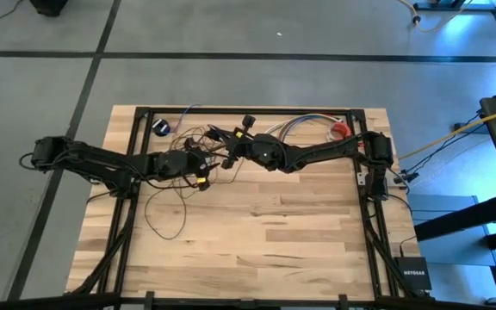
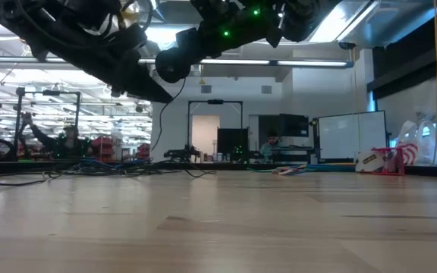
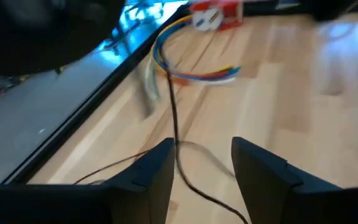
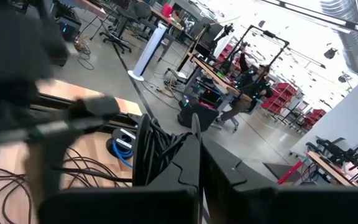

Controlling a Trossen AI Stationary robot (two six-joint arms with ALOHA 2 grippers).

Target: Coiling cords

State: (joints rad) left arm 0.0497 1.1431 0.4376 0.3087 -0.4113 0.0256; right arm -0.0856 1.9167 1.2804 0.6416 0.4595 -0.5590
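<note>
Two dark robot arms meet over the far half of a pale wooden table [image 1: 257,241], seen from above. At left, the left arm reaches in from the table's left edge, and the left gripper [image 1: 201,170] hangs near the middle of the far half, its fingers [image 3: 146,180] spread apart with a single dark strand passing up between them and nothing pinched. That strand belongs to the cords [image 1: 172,200], a thin dark wire whose loose loops trail from the tangle between the two grippers toward the table's centre and left side, with more loops lying near the far edge. Close to the far-left corner sits a small black round puck [image 1: 160,127]. Moving right, the right gripper [image 1: 229,157] is raised just beside the left one, its fingers pressed together on a bunch of the cords' strands [image 4: 160,146], which hang in a dark sheaf from the closed tips. Farther right, near the far-right corner, lie a short bundle of multicoloured wires [image 1: 304,127] and a small red object [image 1: 341,130]. A thick yellow cable [image 1: 455,132] runs over the floor beyond the table's right edge.
</note>
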